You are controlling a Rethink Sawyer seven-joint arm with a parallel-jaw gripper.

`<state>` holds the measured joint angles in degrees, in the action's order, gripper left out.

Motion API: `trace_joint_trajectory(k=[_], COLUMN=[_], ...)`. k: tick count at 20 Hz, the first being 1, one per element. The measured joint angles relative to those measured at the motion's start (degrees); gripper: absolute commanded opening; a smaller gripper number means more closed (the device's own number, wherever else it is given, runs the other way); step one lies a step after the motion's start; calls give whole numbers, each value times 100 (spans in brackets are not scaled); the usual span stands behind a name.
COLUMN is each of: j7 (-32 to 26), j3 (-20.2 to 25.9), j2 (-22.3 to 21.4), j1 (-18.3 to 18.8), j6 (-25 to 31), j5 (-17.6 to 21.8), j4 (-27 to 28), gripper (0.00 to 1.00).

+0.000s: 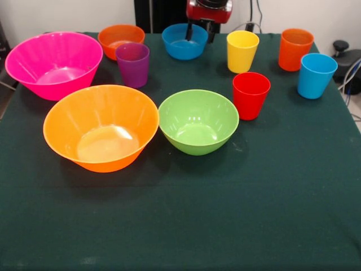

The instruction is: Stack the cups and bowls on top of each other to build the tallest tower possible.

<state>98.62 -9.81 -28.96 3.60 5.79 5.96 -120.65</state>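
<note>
**Nothing stacked yet: ten pieces loose on the desk**

Plainly, no tower exists. The large orange bowl (101, 127) sits nearest the camera with the green bowl (198, 121) just beside it; the pink bowl (54, 64) lies behind, the small orange bowl (120, 39) and blue bowl (184, 40) farther back. The purple cup (133, 64), yellow cup (242, 51), red cup (251, 95), orange cup (295, 49) and light blue cup (315, 75) stand apart. Everything is upright, mouths up, axes vertical. I judge them light, stiff and slippery; a rim pinch suits best. The tool (208, 11) shows only partly at the top edge; I cannot tell its opening. All rests on the green desk (180, 226).
</note>
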Motion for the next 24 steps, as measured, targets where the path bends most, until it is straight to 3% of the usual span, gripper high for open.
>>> trace_joint_trajectory(k=[24], j7=[1], j3=[-38], j2=[556], j1=[-59], j6=[-478], j5=[-2], j4=[150], gripper=[100])
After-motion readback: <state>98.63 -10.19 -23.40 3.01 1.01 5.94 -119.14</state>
